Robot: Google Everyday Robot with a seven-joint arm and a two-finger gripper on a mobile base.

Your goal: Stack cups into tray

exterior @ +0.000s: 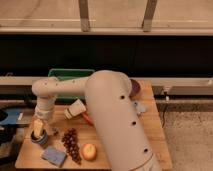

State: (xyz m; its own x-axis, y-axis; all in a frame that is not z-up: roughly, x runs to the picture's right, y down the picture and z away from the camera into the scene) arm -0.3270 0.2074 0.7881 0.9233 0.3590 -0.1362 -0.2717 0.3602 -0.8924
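The green tray (67,75) stands at the back left of the wooden table, partly hidden by my arm. A small dark metal cup (39,139) stands upright near the table's front left corner. My gripper (38,128) points down at a tilt right over this cup, reaching into or onto its mouth. A pale cup (75,109) lies on its side in the middle of the table, right of the gripper and in front of the tray. My large white arm covers the table's centre.
A bunch of dark grapes (70,143), an orange fruit (89,151) and a blue sponge (53,156) lie at the front. A purple bowl (135,87) and a small pale bluish object (139,106) sit right of the arm. A red-orange item (86,118) lies by the pale cup.
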